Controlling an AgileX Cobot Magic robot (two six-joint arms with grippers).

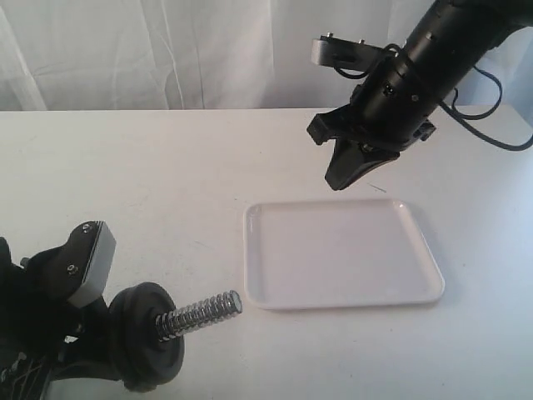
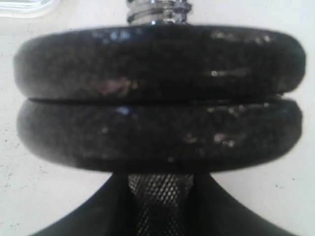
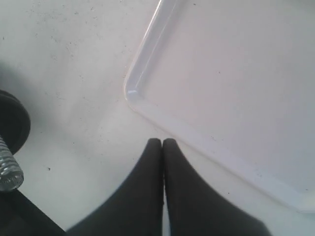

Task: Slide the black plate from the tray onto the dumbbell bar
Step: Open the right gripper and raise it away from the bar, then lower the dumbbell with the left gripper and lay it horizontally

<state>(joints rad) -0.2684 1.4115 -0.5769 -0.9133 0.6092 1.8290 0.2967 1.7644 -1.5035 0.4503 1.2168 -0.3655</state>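
The black plate (image 2: 157,59) is sitting on the dumbbell bar (image 1: 200,312), pressing flat against a second black disc (image 2: 157,137). It is lying on the side toward the bar's free threaded end, which is pointing right toward the tray (image 1: 341,254). The dumbbell is held up above the near left of the white table (image 1: 166,167). The left gripper (image 2: 160,201) is pinching the bar's knurled handle just behind the two discs. The tray is resting flat, right of the bar's tip and apart from it, with its whole white floor showing bare. The right gripper (image 1: 340,179) is hovering above the table by the tray's far rim, its fingers (image 3: 147,187) pressing together tip to tip.
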